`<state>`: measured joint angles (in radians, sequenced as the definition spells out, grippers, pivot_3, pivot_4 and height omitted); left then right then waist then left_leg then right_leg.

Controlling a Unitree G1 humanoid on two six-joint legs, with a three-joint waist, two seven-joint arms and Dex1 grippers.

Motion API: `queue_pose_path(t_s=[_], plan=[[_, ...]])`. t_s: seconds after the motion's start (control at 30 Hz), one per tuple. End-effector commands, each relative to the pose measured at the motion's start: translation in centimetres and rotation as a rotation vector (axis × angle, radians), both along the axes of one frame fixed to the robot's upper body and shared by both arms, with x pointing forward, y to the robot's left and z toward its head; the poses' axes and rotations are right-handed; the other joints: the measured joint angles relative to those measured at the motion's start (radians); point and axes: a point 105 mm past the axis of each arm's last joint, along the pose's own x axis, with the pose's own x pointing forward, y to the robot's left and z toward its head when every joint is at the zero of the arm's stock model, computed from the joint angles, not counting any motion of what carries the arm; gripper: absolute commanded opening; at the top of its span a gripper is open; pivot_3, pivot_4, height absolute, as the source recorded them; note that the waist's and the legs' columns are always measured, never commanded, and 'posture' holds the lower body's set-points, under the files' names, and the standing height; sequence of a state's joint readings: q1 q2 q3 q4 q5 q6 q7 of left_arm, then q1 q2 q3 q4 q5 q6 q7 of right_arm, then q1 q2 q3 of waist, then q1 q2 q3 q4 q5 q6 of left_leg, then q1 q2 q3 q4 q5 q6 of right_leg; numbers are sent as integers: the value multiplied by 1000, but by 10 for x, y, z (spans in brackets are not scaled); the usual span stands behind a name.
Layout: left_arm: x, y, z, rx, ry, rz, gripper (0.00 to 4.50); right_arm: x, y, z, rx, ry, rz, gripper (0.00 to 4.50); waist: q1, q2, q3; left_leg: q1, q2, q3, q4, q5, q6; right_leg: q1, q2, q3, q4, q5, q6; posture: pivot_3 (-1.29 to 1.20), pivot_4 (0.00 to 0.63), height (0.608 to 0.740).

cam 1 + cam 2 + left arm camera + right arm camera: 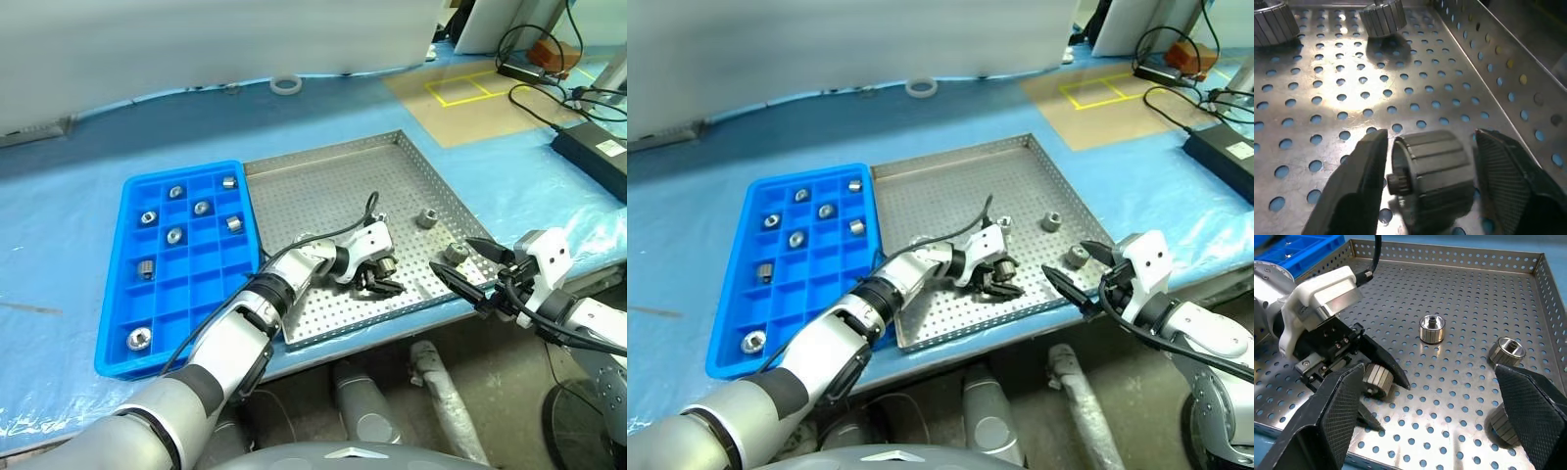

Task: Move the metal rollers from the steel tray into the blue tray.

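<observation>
The steel tray [313, 196] lies in the middle of the blue-covered table. My left gripper [380, 279] is low over its near part, closing on a metal roller [1432, 176] that still rests on the perforated floor. Three more metal rollers [1431, 328] [1506, 351] [1506, 426] stand loose in the tray's right part. My right gripper [1427, 374] hovers open at the tray's near right corner, with nothing in it. The blue tray [127, 196] sits against the steel tray's left side, with several rollers [201, 208] in its compartments.
A white tape ring [285, 85] lies at the back of the table. Black cables and a power brick [598, 147] lie at the far right, near a brown mat with yellow tape [460, 88]. The table's front edge runs just below both trays.
</observation>
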<state>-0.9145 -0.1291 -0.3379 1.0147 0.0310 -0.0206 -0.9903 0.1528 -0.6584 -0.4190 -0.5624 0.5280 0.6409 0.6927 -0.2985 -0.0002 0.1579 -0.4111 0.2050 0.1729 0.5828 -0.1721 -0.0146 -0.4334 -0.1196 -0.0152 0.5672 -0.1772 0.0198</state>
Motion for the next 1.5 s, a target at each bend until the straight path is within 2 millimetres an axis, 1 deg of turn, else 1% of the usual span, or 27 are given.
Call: queue_pose_path(t_s=[0.03,0.07,0.1,0.17,0.23,0.3,0.4,0.47,0.6,0.63,0.67,0.73,0.77,0.83,0.93,0.97,1.0,1.07,1.13,1.2,1.27,1.37,1.4,1.5], plan=[[-4,-10,10,-72,54,1,1720,3,4,10,-6,-43,29,4500,-11,0,0,-1,-1,0,0,0,1,0,-2,-2,0,0,0,-736,150,740],[-4,-10,15,-98,65,1,1456,4,4,10,-6,-43,35,4500,-14,0,0,-1,-1,0,0,-1,1,0,-4,-5,0,0,0,-736,150,740],[-2,-10,22,-135,79,9,1421,6,6,11,-4,-45,44,4500,-16,0,0,-2,-1,0,0,-1,1,0,-5,-6,0,0,0,-695,150,740],[1,-7,34,-194,90,24,1421,9,9,13,2,-49,65,4500,-18,0,0,-3,-1,-1,0,-1,2,0,-6,-8,0,0,0,-695,150,740],[6,-2,46,-247,81,53,1421,14,13,14,7,-50,94,4500,-18,0,0,-4,-1,-1,0,-1,2,-1,-6,-9,0,0,0,-635,150,740],[12,6,61,-319,71,93,1421,21,20,15,13,-50,134,4500,-15,0,0,-4,0,-2,0,-1,2,-1,-6,-10,0,0,0,-575,150,740],[18,22,79,-391,49,154,1421,32,30,16,23,-46,200,4500,-6,0,0,-4,0,-2,0,-1,2,-1,-6,-11,1,1,-1,-491,150,740],[23,37,89,-422,30,214,1421,41,39,17,31,-46,254,4500,0,0,0,-4,0,-2,0,0,3,-1,-6,-11,2,3,-6,-457,150,740],[24,65,97,-439,-6,312,1421,56,54,20,46,-45,348,4500,33,0,1,-3,1,-2,-1,1,5,-1,-6,-12,4,4,-7,-332,150,740],[23,73,98,-440,-14,342,1421,59,59,20,49,-44,374,4500,45,0,1,-2,2,-2,-1,1,6,-1,-6,-12,4,5,-8,-306,150,740],[24,86,98,-437,-30,393,1421,65,66,21,53,-40,413,4500,62,-1,1,-2,2,-2,-1,1,6,0,-6,-12,4,5,-8,-253,150,740],[22,107,97,-426,-55,473,1421,72,77,20,56,-31,474,4500,93,-1,1,-1,2,-2,-1,1,6,0,-6,-12,5,5,-9,-192,150,740],[21,114,97,-420,-64,501,1421,75,81,20,56,-28,496,4500,107,-1,1,-1,2,-2,-1,2,6,-1,-6,-12,5,5,-9,-169,150,740],[19,136,95,-411,-83,589,1421,81,93,20,60,-22,562,4500,154,-1,1,-1,3,-2,-1,2,6,-2,-5,-12,6,5,-9,-105,150,740],[13,160,90,-377,-113,692,1421,89,110,19,61,-17,643,4500,233,0,1,-1,4,0,-2,2,6,-3,-5,-11,8,4,-12,-21,150,740],[10,166,89,-361,-124,718,1421,91,115,19,62,-16,667,4500,264,0,1,-1,4,0,-2,2,6,-3,-5,-11,9,3,-13,6,150,740],[7,170,88,-350,-130,735,1421,92,118,19,62,-15,684,4500,278,0,1,0,4,1,-2,2,6,-4,-6,-11,12,1,-17,17,150,740],[3,179,88,-353,-136,792,1421,95,124,19,61,-16,716,4500,328,-1,1,0,4,1,-2,2,5,-4,-6,-10,16,-2,-22,55,150,740],[-1,186,87,-351,-136,842,1421,98,129,18,60,-14,742,4500,364,-1,1,0,4,1,-2,2,5,-4,-6,-9,18,-4,-25,71,150,740],[-3,190,84,-339,-135,876,1421,99,132,17,59,-12,757,4500,385,-1,1,0,4,1,-2,3,4,-4,-6,-9,20,-4,-25,85,150,740],[-5,194,79,-317,-137,909,1421,99,133,16,61,-9,766,4500,395,-1,2,1,4,1,-1,3,3,-4,-6,-9,20,-4,-25,92,150,740],[-10,200,74,-291,-136,953,1421,99,133,14,58,-7,771,4500,394,-1,2,3,5,1,-2,4,0,-4,-6,-9,21,-4,-25,94,150,740],[-12,203,72,-278,-141,975,1421,99,133,13,58,-6,771,4500,394,-1,2,4,6,1,-2,4,-4,-4,-5,-9,23,-4,-25,94,150,740],[-17,210,66,-216,-175,1011,1421,98,133,10,57,-1,773,4500,394,-2,2,5,10,0,-5,6,-9,-4,-4,-9,24,-4,-25,95,150,740]])
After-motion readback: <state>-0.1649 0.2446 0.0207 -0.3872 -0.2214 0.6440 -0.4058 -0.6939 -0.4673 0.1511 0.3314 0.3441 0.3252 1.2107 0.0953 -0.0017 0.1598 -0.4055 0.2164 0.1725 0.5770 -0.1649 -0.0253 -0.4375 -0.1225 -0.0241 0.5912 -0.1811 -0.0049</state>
